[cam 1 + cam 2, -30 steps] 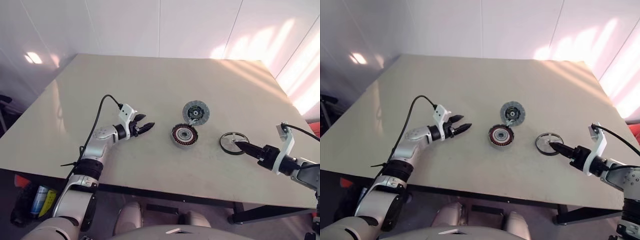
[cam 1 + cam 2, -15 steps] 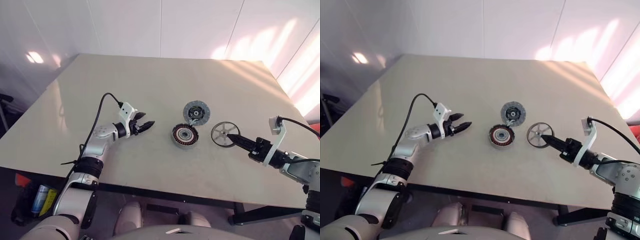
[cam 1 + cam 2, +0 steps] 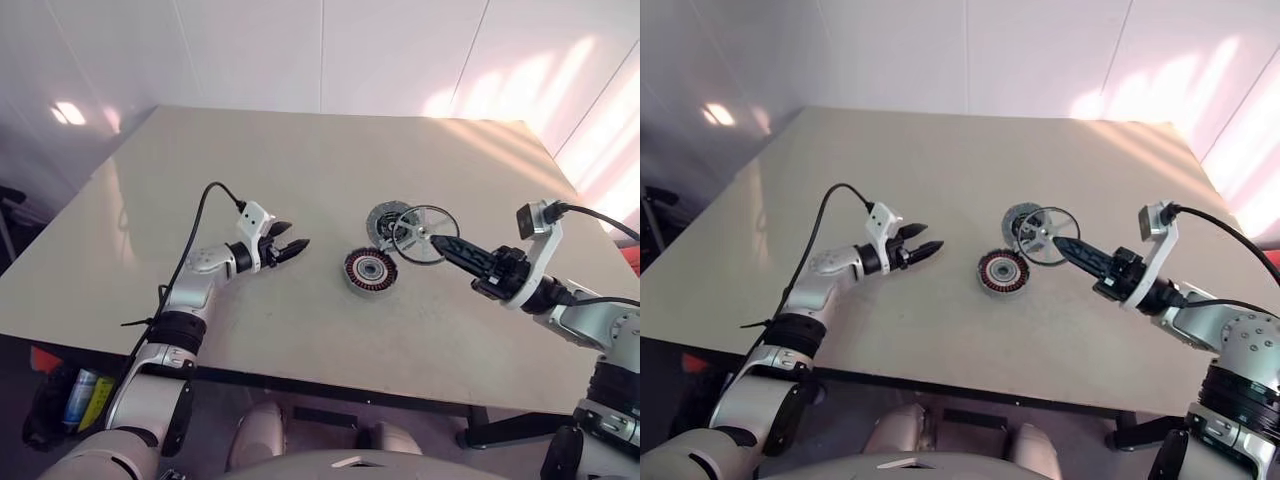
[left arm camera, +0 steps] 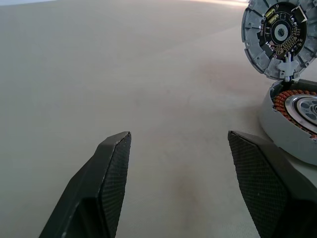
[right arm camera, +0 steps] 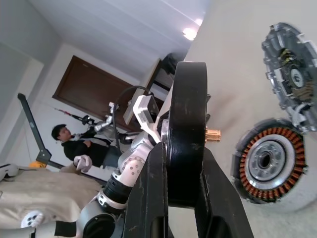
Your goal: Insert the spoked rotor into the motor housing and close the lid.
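The spoked rotor [image 3: 422,234], a black ring with thin silver spokes, hangs tilted above the table with my right gripper [image 3: 440,243] shut on its rim. It hovers just right of the motor housing [image 3: 370,270], which lies flat with its copper windings up, and it partly covers the lid [image 3: 385,222] behind. The right wrist view has the rotor [image 5: 187,144] edge-on between the fingers, with the housing [image 5: 270,166] and lid [image 5: 292,84] beyond. My left gripper [image 3: 290,247] stands open and empty, left of the housing [image 4: 297,114], near the table.
The lid [image 4: 280,34] lies inner face up, touching the housing's far side. The beige table [image 3: 300,160] has wide free room around the parts. A person [image 5: 74,146] stands far off in the room behind.
My right gripper has lifted the rotor off the table and carried it left and up, toward the housing and lid. The left arm has kept still.
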